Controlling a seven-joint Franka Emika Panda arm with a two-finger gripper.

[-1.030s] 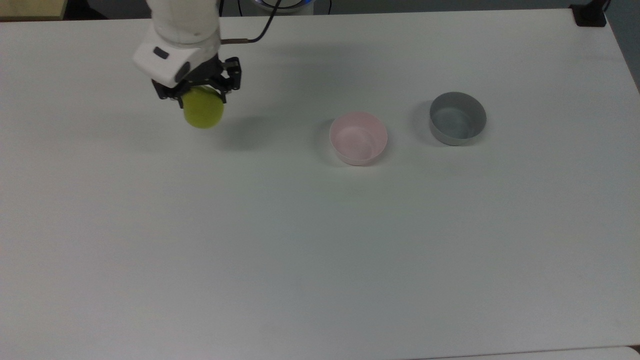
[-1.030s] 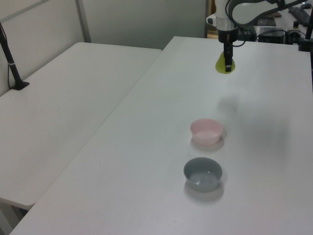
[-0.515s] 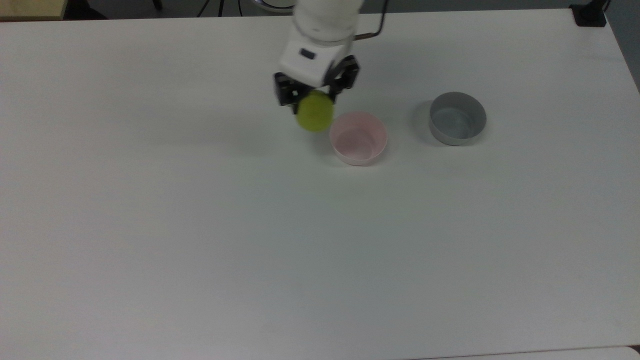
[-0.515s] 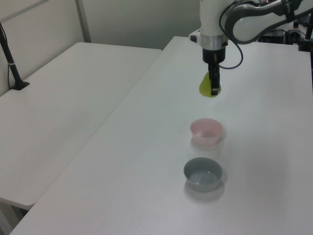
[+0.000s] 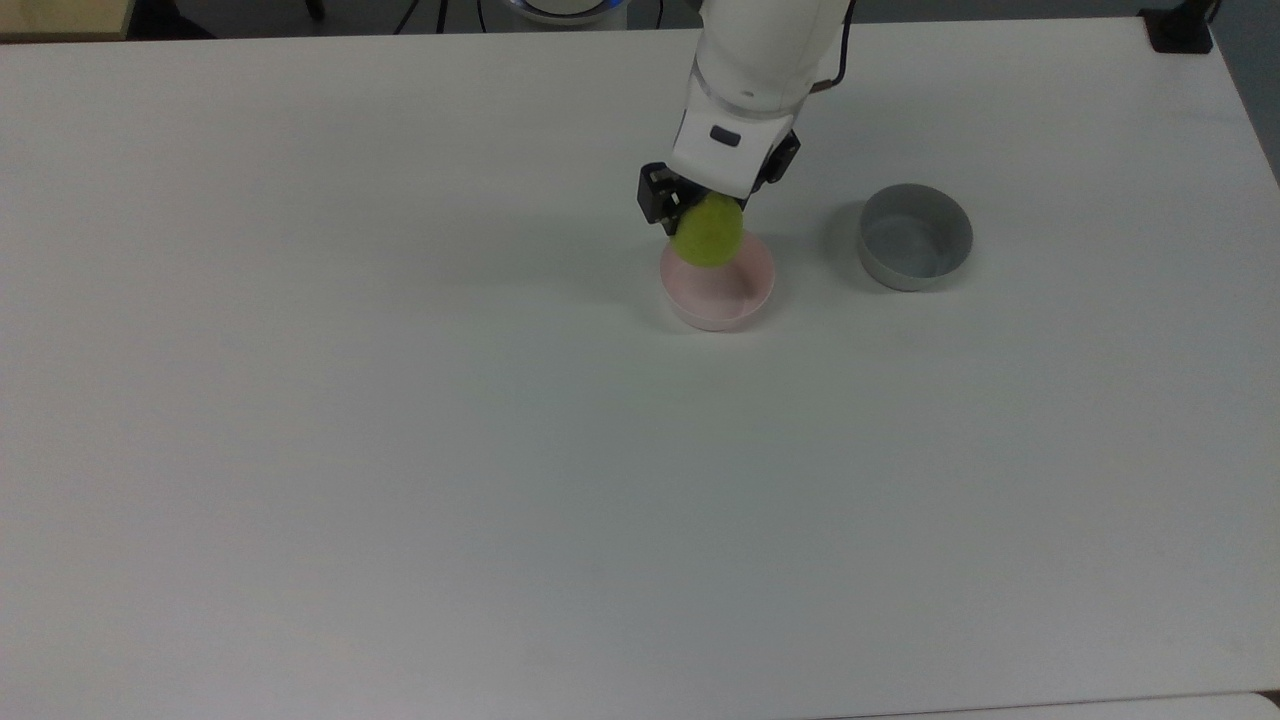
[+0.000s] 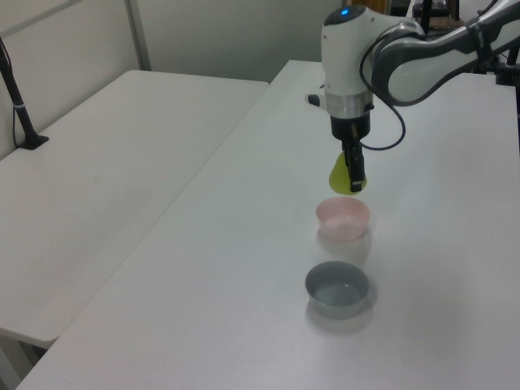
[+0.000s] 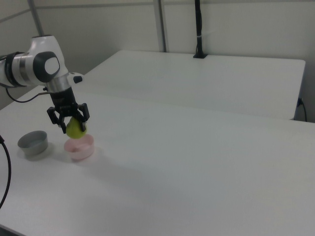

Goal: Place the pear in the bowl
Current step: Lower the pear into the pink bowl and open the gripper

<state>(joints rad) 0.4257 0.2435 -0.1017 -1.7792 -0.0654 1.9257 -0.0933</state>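
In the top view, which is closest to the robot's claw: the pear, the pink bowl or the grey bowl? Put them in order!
From the gripper:
1. Pear, held in it.
2. Pink bowl, just below.
3. Grey bowl, off to the top view's right.

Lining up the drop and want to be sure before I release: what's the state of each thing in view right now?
pear: held off the table, just above the pink bowl's rim.
gripper: fingers shut on the pear, pointing down.
pink bowl: upright on the table, nothing in it.
grey bowl: upright, nothing in it, standing apart from the pink bowl.
table: white, carries both bowls.
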